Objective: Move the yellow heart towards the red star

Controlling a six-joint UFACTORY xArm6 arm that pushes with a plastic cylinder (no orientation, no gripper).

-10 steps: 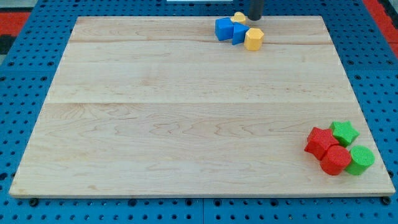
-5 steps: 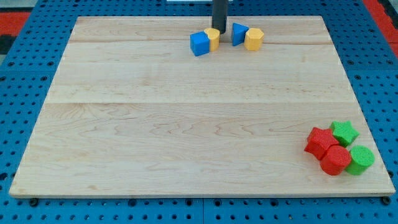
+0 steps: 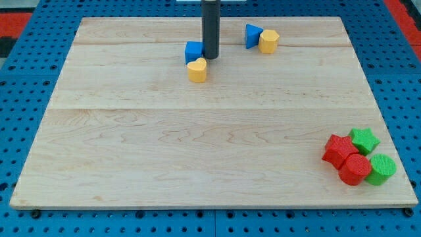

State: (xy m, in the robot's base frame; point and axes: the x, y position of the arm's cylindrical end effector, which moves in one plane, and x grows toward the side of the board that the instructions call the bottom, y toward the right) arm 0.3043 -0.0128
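The big wooden board [image 3: 197, 151] lies flat. My tip [image 3: 210, 56] holds nothing; it touches the yellow heart block [image 3: 197, 69] and the blue cube block [image 3: 193, 51] near the view's top. The red star block [image 3: 338, 149] sits far off, bottom right.

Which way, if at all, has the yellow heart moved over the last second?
Yes. The yellow heart has moved toward the view's left and bottom, away from the unmoved yellow hexagon; my tip sits at its upper right.
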